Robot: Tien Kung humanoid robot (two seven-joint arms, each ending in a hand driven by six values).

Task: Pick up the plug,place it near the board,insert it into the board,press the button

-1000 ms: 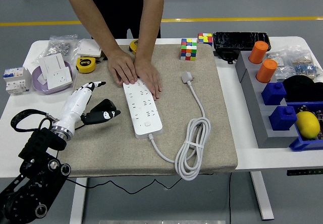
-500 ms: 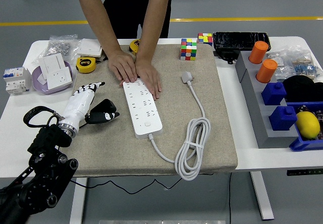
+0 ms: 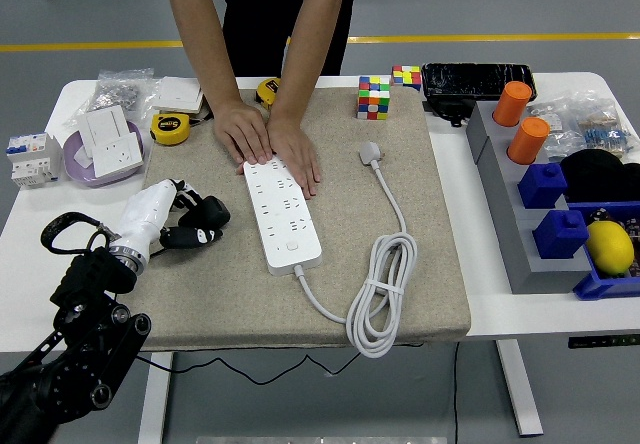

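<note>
A white power strip [image 3: 285, 212] lies on the beige mat [image 3: 435, 234], its button [image 3: 292, 246] at the near end. A person at the far side presses both hands [image 3: 270, 142] flat on the strip's far end. The strip's own white plug [image 3: 371, 151] lies to the right on the mat, its cable coiled [image 3: 380, 299] near the front edge. My left hand [image 3: 185, 214] is left of the strip, its white fingers curled over a black plug [image 3: 200, 226]. How firm the hold is cannot be seen.
Left of the mat are a purple bowl with a white socket [image 3: 105, 149], a breaker [image 3: 30, 157] and a yellow tape measure [image 3: 170, 127]. Cubes [image 3: 374, 96] stand at the mat's far edge. Grey and blue bins [image 3: 550, 204] fill the right side.
My left hand has stayed about where it was and its fingers went from stretched out to curled over the black plug. The person's hands stay on the strip.
</note>
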